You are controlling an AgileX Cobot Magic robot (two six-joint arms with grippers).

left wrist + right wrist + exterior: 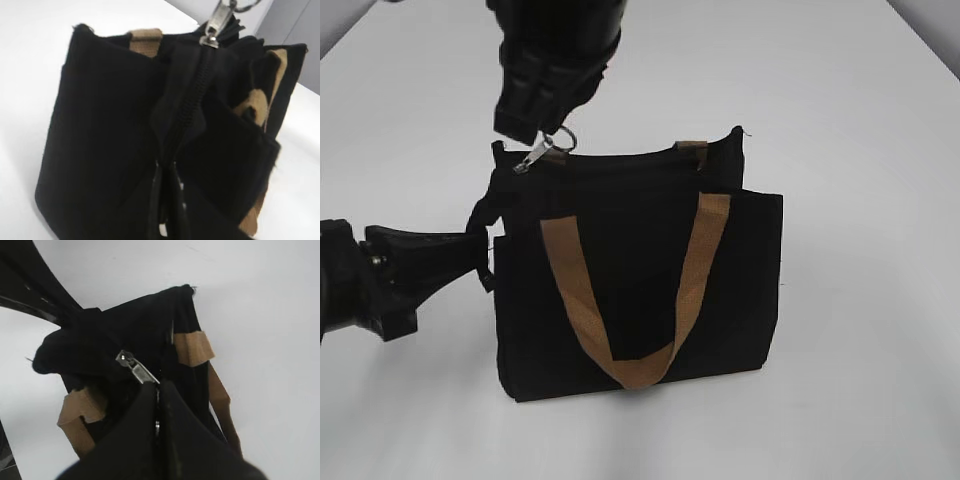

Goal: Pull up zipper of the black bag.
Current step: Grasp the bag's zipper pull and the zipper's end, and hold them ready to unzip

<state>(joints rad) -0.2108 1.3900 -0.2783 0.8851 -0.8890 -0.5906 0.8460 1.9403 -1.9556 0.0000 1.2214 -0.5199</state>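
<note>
The left gripper [480, 250] clamps the bag [640, 290] by its left end. The right gripper [542, 130] (reaching across) pinches the zipper [533, 157] at that top-left corner; the track runs rightward, away from it.
</note>
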